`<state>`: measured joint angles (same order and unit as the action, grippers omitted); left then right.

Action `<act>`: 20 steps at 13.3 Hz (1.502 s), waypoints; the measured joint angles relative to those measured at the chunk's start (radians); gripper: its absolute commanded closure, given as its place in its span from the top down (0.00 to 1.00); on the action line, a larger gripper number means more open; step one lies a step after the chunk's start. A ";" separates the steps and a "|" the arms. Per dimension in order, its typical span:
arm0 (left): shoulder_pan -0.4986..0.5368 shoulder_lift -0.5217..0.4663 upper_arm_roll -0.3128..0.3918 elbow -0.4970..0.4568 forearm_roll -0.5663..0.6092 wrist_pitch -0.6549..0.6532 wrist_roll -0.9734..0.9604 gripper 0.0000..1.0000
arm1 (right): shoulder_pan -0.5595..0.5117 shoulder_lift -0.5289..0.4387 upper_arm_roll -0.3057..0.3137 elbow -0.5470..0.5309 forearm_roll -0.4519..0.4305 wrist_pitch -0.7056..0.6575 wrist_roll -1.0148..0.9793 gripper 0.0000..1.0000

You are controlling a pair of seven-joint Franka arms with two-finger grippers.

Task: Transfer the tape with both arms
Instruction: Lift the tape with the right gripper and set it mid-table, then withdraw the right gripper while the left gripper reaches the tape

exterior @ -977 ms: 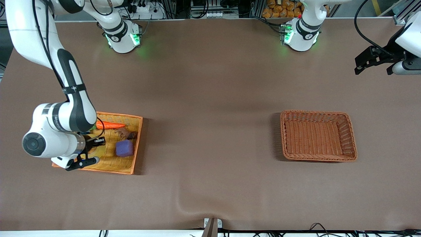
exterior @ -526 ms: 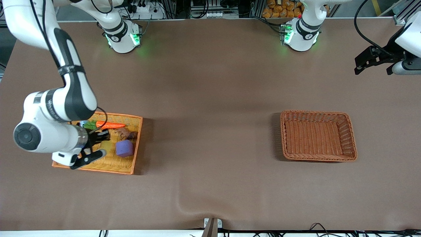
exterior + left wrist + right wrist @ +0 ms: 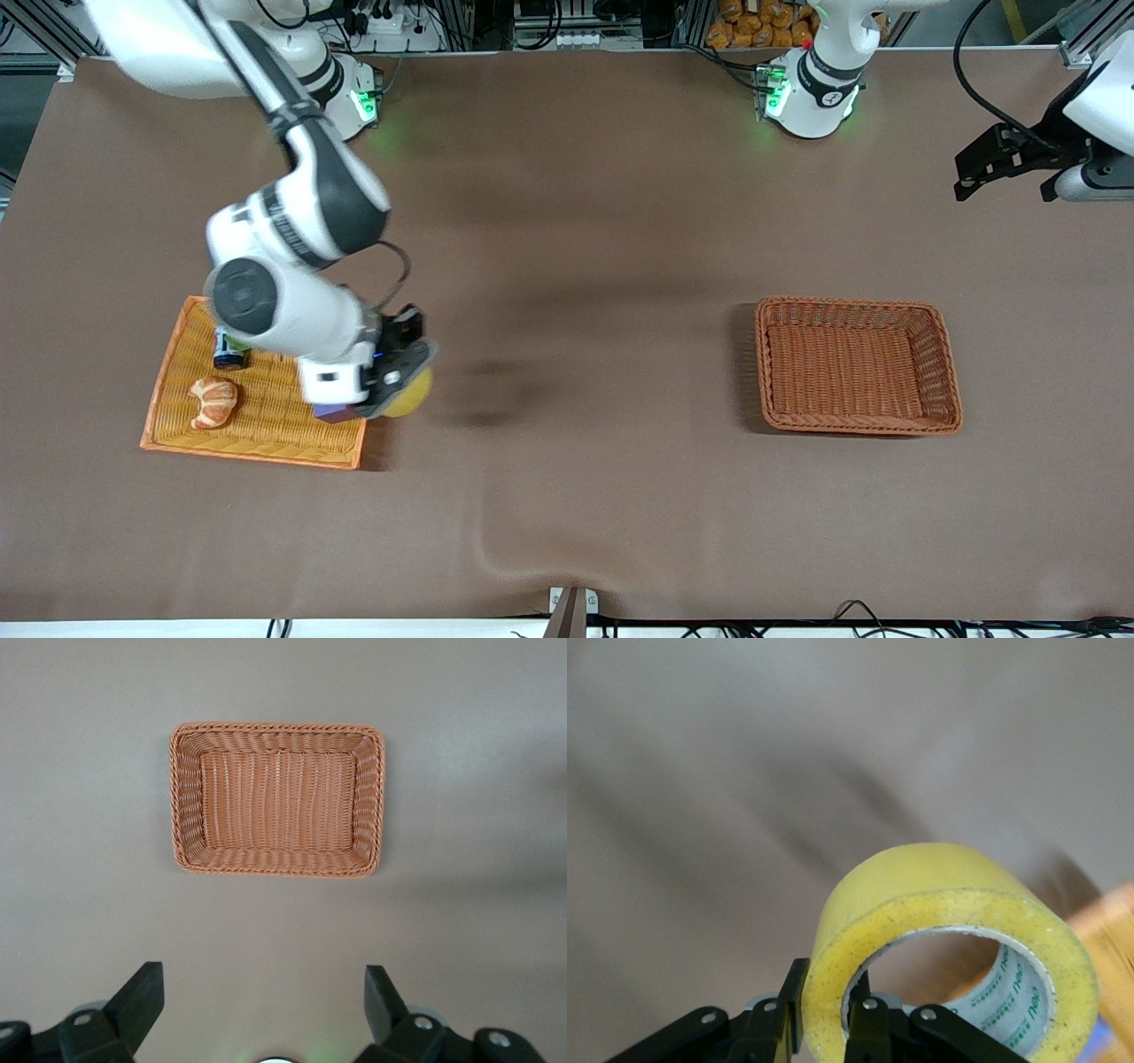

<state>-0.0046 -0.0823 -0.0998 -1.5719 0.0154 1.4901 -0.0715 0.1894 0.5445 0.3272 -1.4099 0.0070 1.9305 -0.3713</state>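
The tape [image 3: 948,948] is pinched through one wall by the right gripper [image 3: 396,377], over the flat tray's [image 3: 168,372] edge. The left gripper [image 3: 264,1010] waits, jaws spread. The roll could be swung loose from so narrow a pinch.

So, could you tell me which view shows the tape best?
The right wrist view: the tape fills it, its wall pinched by the right gripper. The front view shows only a yellow edge; the left wrist view shows none.

The brown table [image 3: 567,496] carries 2 baskets: a flat orange tray [image 3: 168,390] and a deeper wicker basket [image 3: 858,365].
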 measured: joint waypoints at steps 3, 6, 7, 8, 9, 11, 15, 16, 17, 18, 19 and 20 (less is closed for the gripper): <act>-0.003 0.000 0.000 0.000 0.000 0.000 0.000 1.00 | 0.155 0.052 -0.005 -0.010 -0.010 0.209 0.009 0.05; -0.003 0.001 0.000 0.000 0.000 0.012 0.000 1.00 | 0.221 0.136 -0.008 -0.019 -0.089 0.417 0.008 0.05; -0.003 0.001 0.000 0.000 0.000 0.016 0.000 1.00 | 0.240 0.171 -0.009 -0.021 -0.119 0.492 0.008 0.05; -0.003 0.001 0.000 0.001 0.000 0.018 0.000 1.00 | 0.266 0.205 -0.019 -0.022 -0.138 0.563 0.008 0.05; -0.003 0.001 0.000 0.001 0.000 0.019 0.000 1.00 | 0.300 0.234 -0.042 -0.023 -0.146 0.613 0.008 0.06; -0.003 0.001 0.000 0.005 0.000 0.022 0.000 1.00 | 0.403 0.270 -0.134 -0.022 -0.147 0.677 0.034 0.40; -0.007 0.001 -0.007 0.020 0.000 0.044 0.000 1.00 | 0.525 0.280 -0.235 -0.008 -0.147 0.698 0.174 1.00; -0.007 0.003 -0.010 0.019 0.000 0.047 0.000 1.00 | 0.521 0.275 -0.243 0.001 -0.147 0.697 0.184 1.00; -0.008 0.010 -0.014 0.019 0.000 0.051 0.000 1.00 | 0.505 0.263 -0.251 0.011 -0.147 0.683 0.187 1.00; -0.010 0.024 -0.023 0.018 0.000 0.061 0.000 1.00 | 0.478 0.242 -0.253 0.017 -0.147 0.642 0.187 1.00; -0.013 0.043 -0.044 0.017 0.000 0.082 -0.003 1.00 | 0.446 0.211 -0.253 0.023 -0.147 0.583 0.186 1.00; -0.020 0.067 -0.072 0.017 0.000 0.111 -0.022 1.00 | 0.413 0.173 -0.253 0.027 -0.147 0.516 0.185 1.00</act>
<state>-0.0243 -0.0154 -0.1716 -1.5548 0.0152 1.6012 -0.0931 0.6025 0.7171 0.0741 -1.3824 -0.1400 2.4461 -0.1864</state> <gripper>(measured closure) 0.000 0.000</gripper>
